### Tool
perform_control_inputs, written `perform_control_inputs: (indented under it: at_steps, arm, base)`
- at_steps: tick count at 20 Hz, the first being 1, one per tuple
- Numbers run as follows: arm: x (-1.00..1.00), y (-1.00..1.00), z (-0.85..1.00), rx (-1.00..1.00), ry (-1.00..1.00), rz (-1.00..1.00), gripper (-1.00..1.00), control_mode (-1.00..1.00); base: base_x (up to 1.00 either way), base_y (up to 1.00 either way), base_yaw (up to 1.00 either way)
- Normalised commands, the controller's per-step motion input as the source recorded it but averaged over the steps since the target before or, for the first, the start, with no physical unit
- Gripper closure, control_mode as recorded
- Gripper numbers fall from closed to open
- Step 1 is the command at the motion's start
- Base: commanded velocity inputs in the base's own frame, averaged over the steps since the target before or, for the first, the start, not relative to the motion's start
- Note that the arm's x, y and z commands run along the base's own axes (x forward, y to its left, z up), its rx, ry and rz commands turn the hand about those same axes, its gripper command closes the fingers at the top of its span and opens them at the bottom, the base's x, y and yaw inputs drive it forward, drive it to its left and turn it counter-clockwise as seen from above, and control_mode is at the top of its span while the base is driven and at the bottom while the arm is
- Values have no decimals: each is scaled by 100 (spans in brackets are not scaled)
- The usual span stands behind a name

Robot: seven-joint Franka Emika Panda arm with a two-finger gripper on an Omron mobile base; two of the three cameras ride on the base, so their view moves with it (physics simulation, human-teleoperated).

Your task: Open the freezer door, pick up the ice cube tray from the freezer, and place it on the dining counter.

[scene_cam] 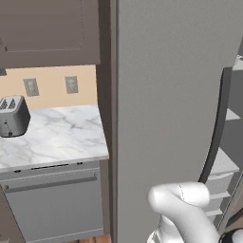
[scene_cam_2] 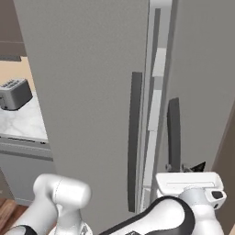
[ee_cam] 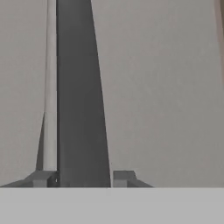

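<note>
My gripper (scene_cam_2: 183, 168) is low on the freezer door (scene_cam_2: 202, 92), the grey panel at the right. In the hand view its fingertips (ee_cam: 41, 177) press either side of the door's dark vertical handle (ee_cam: 81, 87), so the gripper (ee_cam: 83, 177) is shut on that handle (scene_cam_2: 173, 128). The door stands slightly ajar. Through the gap I see the freezer's pale shelves (scene_cam_2: 155, 105), and from the left its shelves and drawers (scene_cam: 223, 163). The ice cube tray is hidden, and the dining counter is out of view.
A broad grey door (scene_cam: 161, 95) with its own long dark handle (scene_cam_2: 134, 137) stands just left of the gap. Further left is a marble worktop (scene_cam: 57, 133) with a toaster (scene_cam: 13, 116) over a grey appliance front (scene_cam: 54, 199). A brown cabinet side (scene_cam_2: 229, 151) borders the right.
</note>
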Motion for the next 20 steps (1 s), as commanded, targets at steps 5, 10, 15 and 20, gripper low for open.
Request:
perform_control_inputs:
  at_steps: [5, 10, 15, 20]
  arm:
    - [-46, -55, 0, 0, 0, -5, 100, -100]
    - [-52, -44, 0, 0, 0, -7, -100, -100]
    - [-90, -11, 0, 0, 0, -8, -100, -100]
    - [-100, 14, 0, 0, 0, -8, -100, -100]
  base:
    - [0, 0, 0]
    - [0, 0, 0]
    - [0, 0, 0]
    - [0, 0, 0]
